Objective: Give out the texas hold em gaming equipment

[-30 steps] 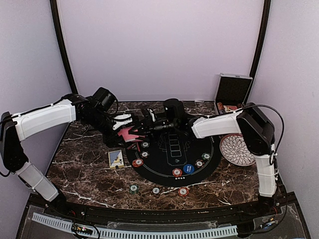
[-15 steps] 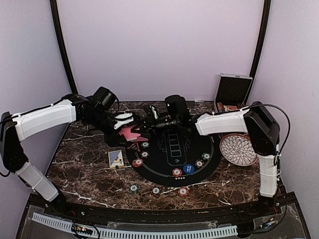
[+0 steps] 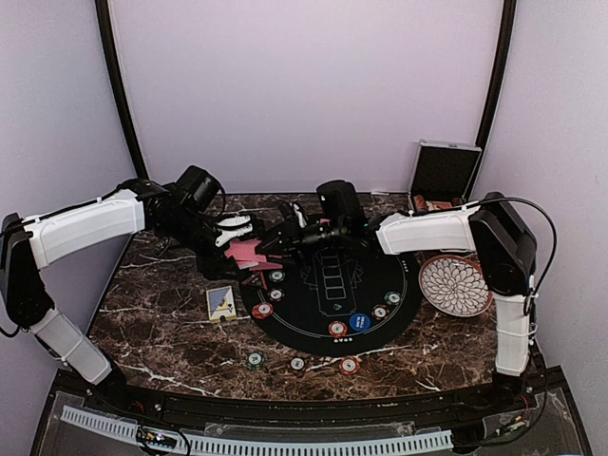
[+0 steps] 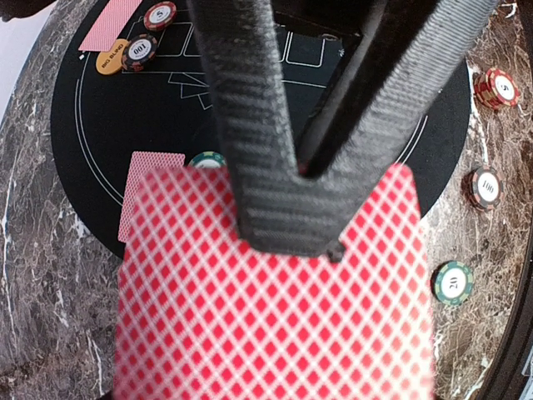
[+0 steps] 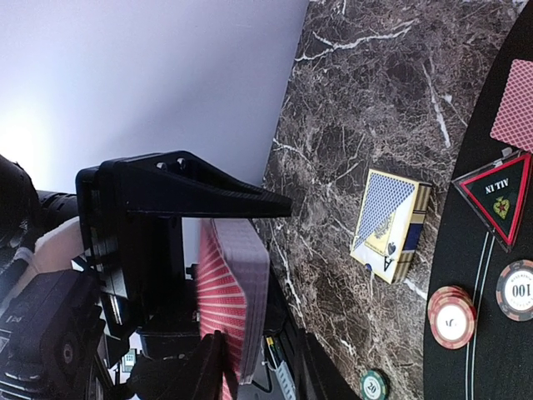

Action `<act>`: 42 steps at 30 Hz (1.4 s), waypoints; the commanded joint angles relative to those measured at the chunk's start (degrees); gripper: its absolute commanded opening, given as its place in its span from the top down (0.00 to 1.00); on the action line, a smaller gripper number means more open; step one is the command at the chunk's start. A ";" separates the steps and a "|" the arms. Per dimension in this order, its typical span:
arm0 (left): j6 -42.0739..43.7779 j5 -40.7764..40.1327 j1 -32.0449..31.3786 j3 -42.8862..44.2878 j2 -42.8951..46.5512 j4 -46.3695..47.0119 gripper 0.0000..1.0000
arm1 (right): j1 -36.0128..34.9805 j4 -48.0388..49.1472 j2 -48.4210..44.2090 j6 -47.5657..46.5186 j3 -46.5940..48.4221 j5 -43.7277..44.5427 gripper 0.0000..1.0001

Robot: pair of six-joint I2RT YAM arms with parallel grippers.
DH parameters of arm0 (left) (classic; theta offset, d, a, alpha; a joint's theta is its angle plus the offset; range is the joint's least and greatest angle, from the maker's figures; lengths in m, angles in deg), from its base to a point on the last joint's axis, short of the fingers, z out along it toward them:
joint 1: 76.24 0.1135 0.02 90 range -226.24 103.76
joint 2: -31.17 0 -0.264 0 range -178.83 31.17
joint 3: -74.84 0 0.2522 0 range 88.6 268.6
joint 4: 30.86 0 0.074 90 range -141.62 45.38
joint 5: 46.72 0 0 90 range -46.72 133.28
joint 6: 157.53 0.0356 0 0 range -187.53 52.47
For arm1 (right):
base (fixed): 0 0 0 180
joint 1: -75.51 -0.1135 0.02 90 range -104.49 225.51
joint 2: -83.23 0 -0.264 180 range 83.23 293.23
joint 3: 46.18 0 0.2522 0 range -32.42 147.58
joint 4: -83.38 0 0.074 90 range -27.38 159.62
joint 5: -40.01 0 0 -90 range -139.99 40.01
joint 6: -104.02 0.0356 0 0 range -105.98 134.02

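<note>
Now your left gripper [image 4: 293, 237] still pinches the red-backed cards [image 4: 275, 325] over the black mat's [image 3: 328, 309] left edge. Your right gripper [image 3: 275, 239] stays spread around them, its elbow swung farther right.

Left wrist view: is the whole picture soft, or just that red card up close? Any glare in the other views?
Left wrist: only the red-backed cards in the left gripper are blurred; the chips beyond are sharp. Right wrist: bright wash on the wall at upper left, card box crisp. Top external: even light, no glare.
</note>
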 commanded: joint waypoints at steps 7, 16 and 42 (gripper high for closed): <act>0.25 -0.19 0.09 0.02 0.49 -0.62 0.99 | 0.48 2.40 -3.58 1.25 -0.70 -0.10 0.85; 0.41 -0.44 0.09 -0.15 0.14 -0.75 0.99 | 0.54 8.92 -4.63 6.67 -3.61 -1.18 0.93; 2.00 -4.63 0.09 -5.97 0.53 -2.05 1.00 | 9.96 21.11 -15.62 12.66 -28.81 -4.22 1.00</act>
